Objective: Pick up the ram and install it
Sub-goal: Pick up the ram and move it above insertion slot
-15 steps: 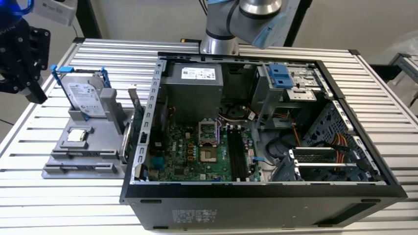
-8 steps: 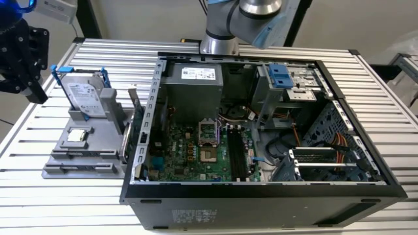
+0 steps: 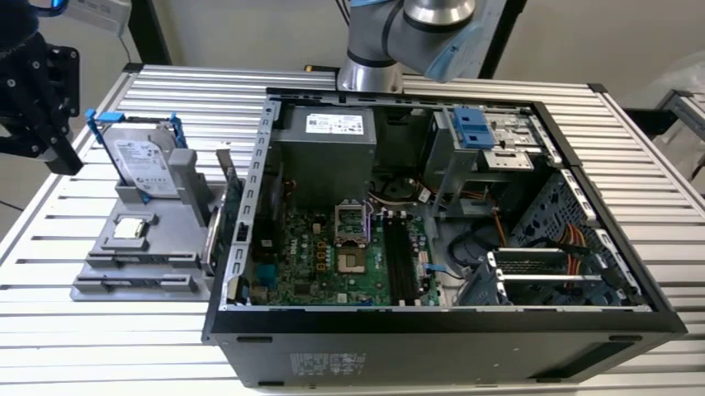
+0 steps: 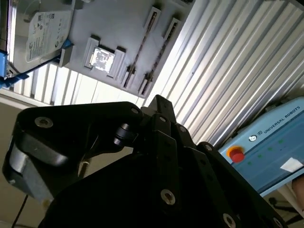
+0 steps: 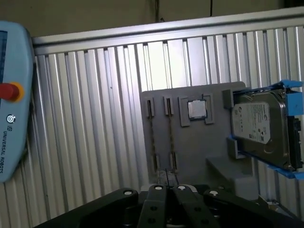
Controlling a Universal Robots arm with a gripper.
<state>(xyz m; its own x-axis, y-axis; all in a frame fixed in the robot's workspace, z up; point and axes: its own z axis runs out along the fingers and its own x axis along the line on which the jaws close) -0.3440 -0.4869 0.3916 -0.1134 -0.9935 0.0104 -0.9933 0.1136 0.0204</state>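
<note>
Two thin ram sticks stand on edge in the slots of a grey holder [image 5: 190,156]. One ram stick [image 5: 152,137] and its neighbour [image 5: 171,137] lie side by side; the second wrist view shows a ram stick [image 4: 137,54] too. My black gripper [image 5: 168,189] hangs high above the holder's end nearest the sticks, fingers together and holding nothing. In the exterior view the gripper [image 3: 61,153] is up at the left, over the table's edge beside the holder [image 3: 144,247]. The open computer case [image 3: 441,206] shows long black memory slots [image 3: 399,264] on its green board.
The holder also carries a silver hard drive [image 3: 144,165] in a blue-handled bracket and a small square processor chip [image 3: 132,228]. The ribbed metal table [image 3: 66,330] bears everything. A pale blue control pendant [image 5: 12,95] with a red button lies off the table's edge.
</note>
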